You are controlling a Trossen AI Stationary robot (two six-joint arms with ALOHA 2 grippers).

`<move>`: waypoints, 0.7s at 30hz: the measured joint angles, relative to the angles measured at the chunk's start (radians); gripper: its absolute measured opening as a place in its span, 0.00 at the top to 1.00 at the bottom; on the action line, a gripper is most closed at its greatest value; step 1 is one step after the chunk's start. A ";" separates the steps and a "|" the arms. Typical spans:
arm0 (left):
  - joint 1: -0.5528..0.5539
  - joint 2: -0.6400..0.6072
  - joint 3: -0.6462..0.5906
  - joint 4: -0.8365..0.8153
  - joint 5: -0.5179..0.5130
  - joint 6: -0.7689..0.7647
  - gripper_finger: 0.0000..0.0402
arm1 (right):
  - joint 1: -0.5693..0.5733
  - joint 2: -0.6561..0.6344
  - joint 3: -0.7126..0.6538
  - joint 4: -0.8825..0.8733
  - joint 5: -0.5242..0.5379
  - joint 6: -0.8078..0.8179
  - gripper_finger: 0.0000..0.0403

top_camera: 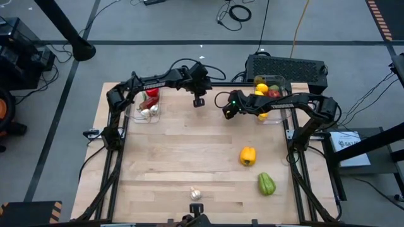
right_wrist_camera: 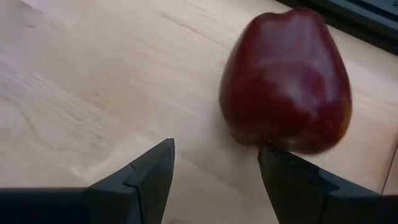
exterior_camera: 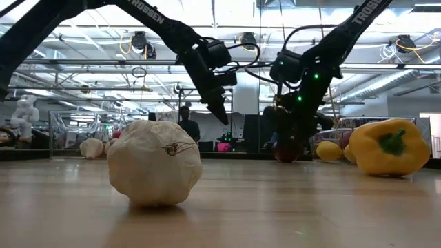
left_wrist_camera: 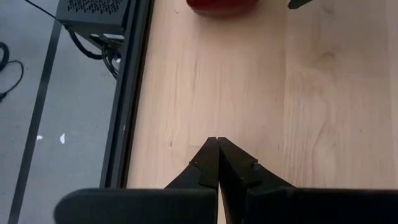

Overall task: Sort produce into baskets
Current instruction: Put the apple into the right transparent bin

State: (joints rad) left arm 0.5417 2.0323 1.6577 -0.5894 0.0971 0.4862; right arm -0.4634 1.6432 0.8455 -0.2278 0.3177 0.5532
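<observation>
Garlic (exterior_camera: 154,162) is sitting right at the near edge of the wooden table (top_camera: 177,157), filling the low view, and from above it is the small white bulb near the front centre. Further right, a yellow pepper (top_camera: 248,156) and a green pepper (top_camera: 266,184) are lying loose on the board, the green one nearer the front.

Up at the back, the right gripper (right_wrist_camera: 214,165) is hovering low over the table with its two fingers standing apart, nothing between them. A dark red apple (right_wrist_camera: 286,81) is resting on the wood just ahead of it, beside one fingertip; whether that finger is touching it, I cannot tell. From above, this gripper is sitting just left of the right basket (top_camera: 273,118), which is holding yellow and red pieces.

The left gripper (left_wrist_camera: 217,163) is hanging over the back-centre of the table, fingers pressed together and carrying nothing. Its wrist view is catching the rim of that red apple at the edge of the picture.

Over on the left, the left basket (top_camera: 148,104) is holding a red piece and some white garlic bulbs. A black box (top_camera: 287,67) with cables is sitting behind the right basket.
</observation>
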 joint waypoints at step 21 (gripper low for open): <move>0.012 0.000 0.000 -0.001 0.000 0.000 1.00 | -0.007 -0.035 0.014 -0.099 -0.041 -0.046 0.44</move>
State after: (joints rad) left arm 0.5537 2.0323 1.6577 -0.5907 0.0975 0.4864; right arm -0.4706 1.6080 0.8595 -0.3270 0.2772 0.5068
